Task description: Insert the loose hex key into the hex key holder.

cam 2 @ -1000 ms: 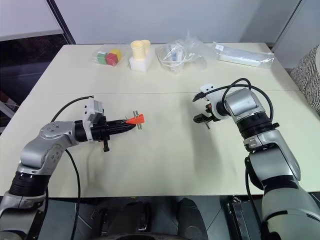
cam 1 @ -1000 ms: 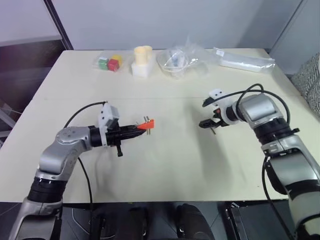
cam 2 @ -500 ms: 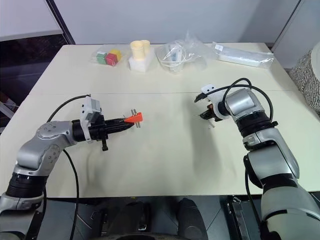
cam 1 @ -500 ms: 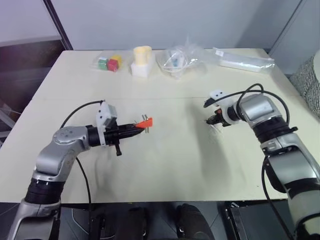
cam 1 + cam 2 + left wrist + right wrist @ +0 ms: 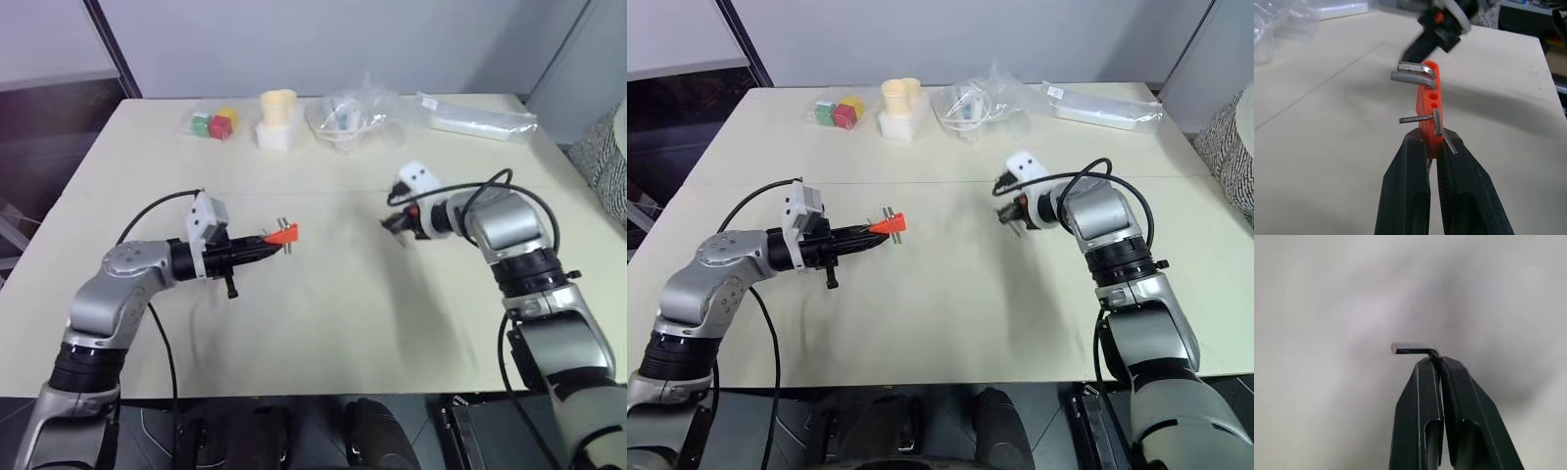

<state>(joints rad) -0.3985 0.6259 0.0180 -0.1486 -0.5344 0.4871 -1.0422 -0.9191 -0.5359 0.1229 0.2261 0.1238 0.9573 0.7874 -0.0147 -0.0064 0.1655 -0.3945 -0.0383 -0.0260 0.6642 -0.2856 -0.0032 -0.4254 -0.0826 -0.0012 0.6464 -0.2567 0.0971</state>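
Left end effector [image 5: 1432, 147]: fingers closed on the lower end of the hex key holder [image 5: 1430, 105], held above the tabletop [image 5: 323, 323] with its free end toward the right arm.
Right end effector [image 5: 1439, 360]: fingers pinched shut on the long leg of the loose hex key [image 5: 1413, 349]; the short leg sticks out sideways past the fingertips.
Where the task's things are: both are in the air over the middle of the tabletop, well apart, each in its own end effector.
Done: holder is picked up and presented; key is gripped and off the tabletop.
Left: bring the key across to the holder, line a leg up with an empty hole, and push it in. By my judgement, roughly halfway.
Left wrist view adds: the row of empty holes in the holder's face, silvery keys already seated at both ends, and the right end effector blurred beyond.
Right wrist view adds: the key's bend at the fingertips.
Head views add: the gap between the two arms, plus coloured cubes [image 5: 216, 124] and clear plastic bags [image 5: 358, 116] at the far edge.
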